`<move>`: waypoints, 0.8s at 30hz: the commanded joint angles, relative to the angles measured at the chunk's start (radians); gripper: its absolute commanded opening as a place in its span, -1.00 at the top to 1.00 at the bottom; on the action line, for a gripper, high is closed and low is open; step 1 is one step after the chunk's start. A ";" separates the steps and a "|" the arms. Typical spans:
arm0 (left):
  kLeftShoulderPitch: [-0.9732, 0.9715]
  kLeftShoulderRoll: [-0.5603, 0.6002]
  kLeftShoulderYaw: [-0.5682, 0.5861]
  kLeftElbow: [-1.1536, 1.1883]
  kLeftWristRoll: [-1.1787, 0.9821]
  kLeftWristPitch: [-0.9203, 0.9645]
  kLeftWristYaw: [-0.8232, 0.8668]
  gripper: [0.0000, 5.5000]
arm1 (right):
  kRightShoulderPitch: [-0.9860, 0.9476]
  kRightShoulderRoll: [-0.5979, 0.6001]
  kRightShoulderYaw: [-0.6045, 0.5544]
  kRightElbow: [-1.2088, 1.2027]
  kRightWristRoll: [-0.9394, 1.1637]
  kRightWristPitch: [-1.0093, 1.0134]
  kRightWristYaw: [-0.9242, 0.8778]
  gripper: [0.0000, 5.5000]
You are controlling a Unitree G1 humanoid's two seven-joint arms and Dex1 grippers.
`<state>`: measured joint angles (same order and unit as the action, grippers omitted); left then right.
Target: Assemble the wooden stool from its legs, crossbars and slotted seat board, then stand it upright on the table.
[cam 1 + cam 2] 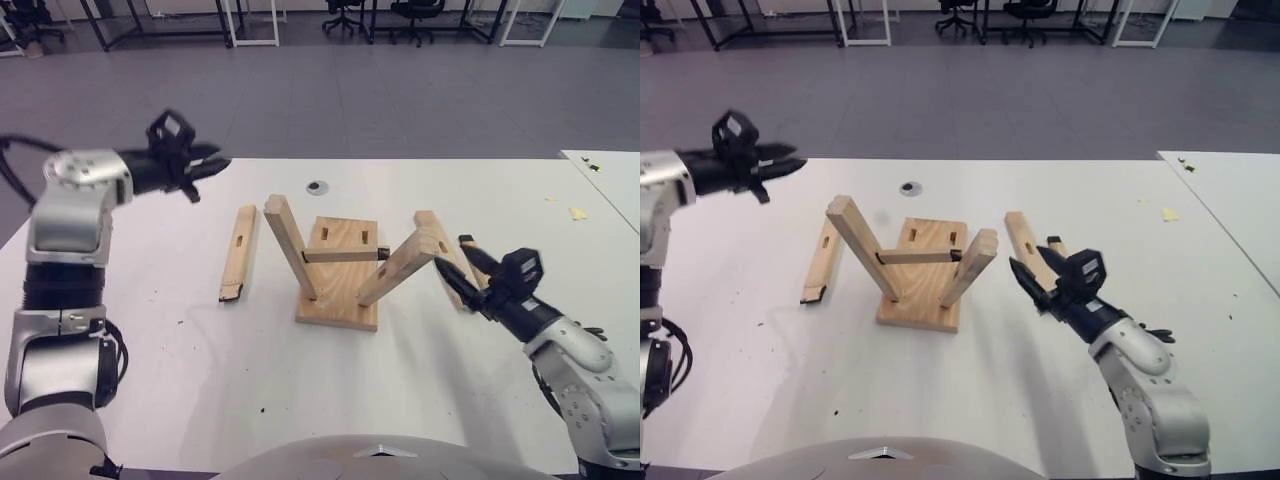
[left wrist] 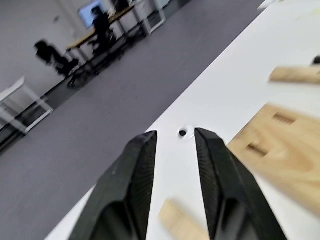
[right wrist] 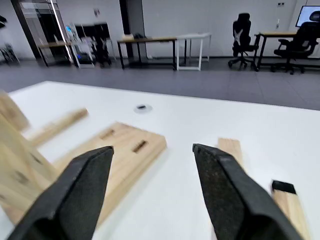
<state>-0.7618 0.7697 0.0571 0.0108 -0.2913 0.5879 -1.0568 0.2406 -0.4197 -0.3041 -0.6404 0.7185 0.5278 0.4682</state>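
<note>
There was one seat board [image 1: 338, 300] lying flat on the table [image 1: 200, 380], with two slots [image 1: 325, 235] showing at its far end. Two legs stood tilted on it, the left standing leg [image 1: 290, 245] and the right standing leg [image 1: 970, 265], and one crossbar [image 1: 345, 255] ran between them. Two more legs lay flat, the left loose leg [image 1: 238, 250] and the right loose leg [image 1: 1020, 238], which made four legs. Just beside the right loose leg lay one dark-ended piece [image 3: 290, 207], its kind unclear. There was one round grommet [image 1: 318, 187] far on the table. A second table [image 1: 610, 180] at the far right made two tables. There were two grippers, the left gripper [image 1: 222, 163] and the right gripper [image 3: 153, 147], each with two fingers.
</note>
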 commanded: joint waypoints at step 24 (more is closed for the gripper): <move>-0.289 -0.084 -0.653 -0.178 0.035 0.234 -0.286 0.50 | -0.158 -0.182 0.238 -0.183 0.168 0.083 -0.135 -0.08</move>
<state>-1.0332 0.6858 -0.6158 -0.1911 -0.2591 0.8092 -1.3287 0.0854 -0.6066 -0.0735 -0.8348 0.9063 0.6144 0.3344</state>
